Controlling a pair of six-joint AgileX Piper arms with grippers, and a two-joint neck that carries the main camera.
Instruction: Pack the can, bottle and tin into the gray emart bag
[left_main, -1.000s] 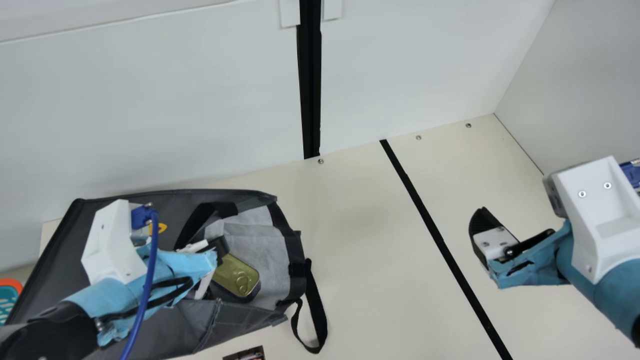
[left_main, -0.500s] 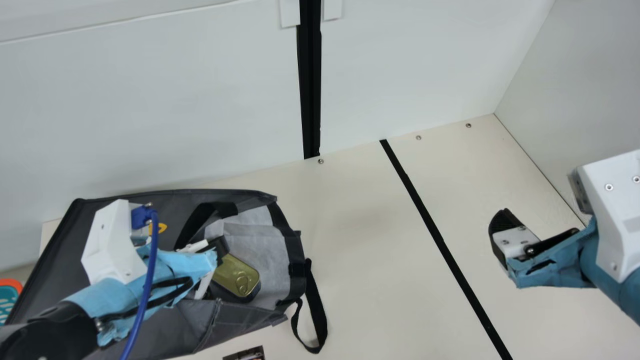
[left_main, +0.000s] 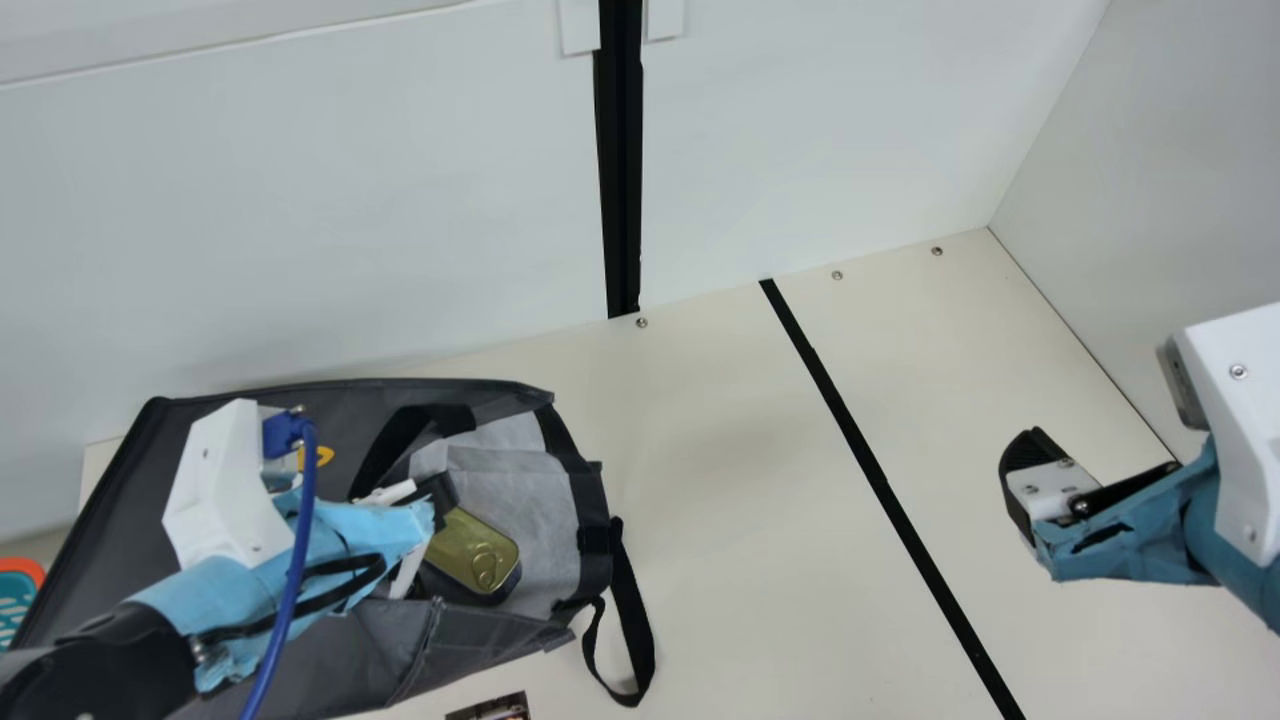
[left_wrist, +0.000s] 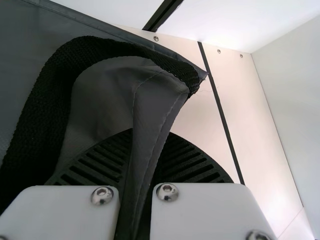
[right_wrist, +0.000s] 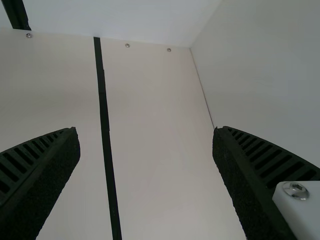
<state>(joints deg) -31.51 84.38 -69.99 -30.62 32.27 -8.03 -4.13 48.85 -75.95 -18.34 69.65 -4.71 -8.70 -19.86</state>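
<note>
Packing seems under way: the tin (left_main: 468, 552) lies just inside the gray emart bag (left_main: 110, 510), by the worktop's (left_main: 750, 520) far left corner. The left fingers (left_wrist: 102, 162) pinch the bag's edge; the right fingers (right_wrist: 47, 167) are spread, empty. Next, likely, ease the tin deeper.

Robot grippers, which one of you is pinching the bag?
The left gripper: it is shut on a fold of the gray bag. The right gripper is wide open, with nothing between its fingers.
</note>
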